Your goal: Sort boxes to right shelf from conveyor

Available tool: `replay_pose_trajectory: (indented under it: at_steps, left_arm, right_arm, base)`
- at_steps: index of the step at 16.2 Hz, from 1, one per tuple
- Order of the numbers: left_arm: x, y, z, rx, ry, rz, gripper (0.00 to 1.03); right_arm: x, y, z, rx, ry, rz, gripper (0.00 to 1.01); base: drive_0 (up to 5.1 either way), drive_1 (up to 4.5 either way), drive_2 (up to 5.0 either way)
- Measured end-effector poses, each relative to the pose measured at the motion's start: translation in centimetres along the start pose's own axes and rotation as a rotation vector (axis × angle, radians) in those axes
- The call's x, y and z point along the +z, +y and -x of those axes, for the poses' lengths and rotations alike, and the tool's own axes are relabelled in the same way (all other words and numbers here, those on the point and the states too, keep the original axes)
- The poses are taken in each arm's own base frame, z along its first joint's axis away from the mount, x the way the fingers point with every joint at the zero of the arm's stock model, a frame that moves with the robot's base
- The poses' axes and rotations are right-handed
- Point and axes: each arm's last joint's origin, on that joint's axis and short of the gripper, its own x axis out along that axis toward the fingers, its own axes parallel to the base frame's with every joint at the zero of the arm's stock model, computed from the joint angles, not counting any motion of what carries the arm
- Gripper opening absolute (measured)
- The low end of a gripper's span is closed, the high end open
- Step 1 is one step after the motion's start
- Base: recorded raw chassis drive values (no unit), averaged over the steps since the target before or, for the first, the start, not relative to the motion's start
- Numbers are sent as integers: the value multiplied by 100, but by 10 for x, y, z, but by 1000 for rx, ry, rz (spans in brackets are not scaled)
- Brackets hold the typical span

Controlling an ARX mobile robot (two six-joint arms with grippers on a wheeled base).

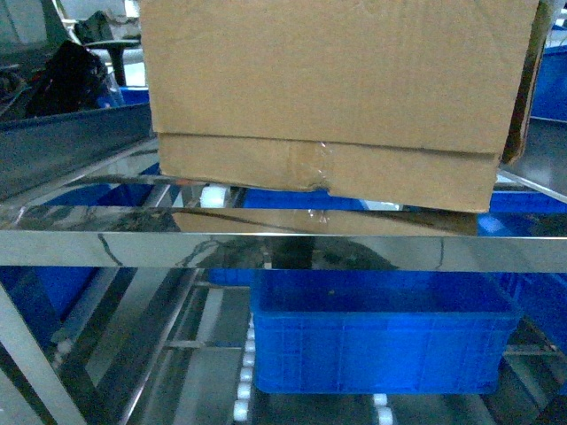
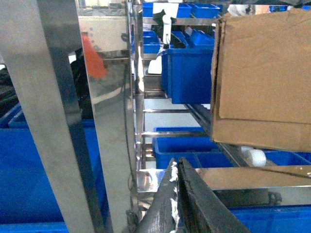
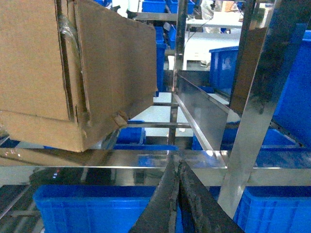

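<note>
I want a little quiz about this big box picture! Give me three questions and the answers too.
1. True or false: the large brown corrugated cardboard box sits on the shiny stainless-steel roller rack.
2. What lies under the rack's front bar: A) red bucket, B) blue plastic crate, C) green ball?
3. Fill in: both wrist views show each pincer's fingers pressed ____.

Key: 1 true, with one corner tilted up. 2 B. 3 together; the left pincer and right pincer hold nothing.
</note>
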Motion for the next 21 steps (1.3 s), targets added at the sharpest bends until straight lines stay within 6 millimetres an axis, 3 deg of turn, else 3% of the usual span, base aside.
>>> replay_pose_trajectory:
  at_steps: [11, 20, 21]
  left_arm:
    - [-27, 0, 27, -4, -5, 0, 2]
    - [-33, 0, 44, -6, 42, 0, 2]
    - [-28, 0, 47, -5, -22, 0, 2]
  right_arm:
    - [-25, 0, 21, -1, -13, 1, 2]
    - [-29, 0, 38, -1, -5, 1, 2]
    - [-28, 0, 38, 0, -11, 1, 2]
  base:
    - [0, 0, 0]
    - [0, 0, 0]
    - [0, 0, 0]
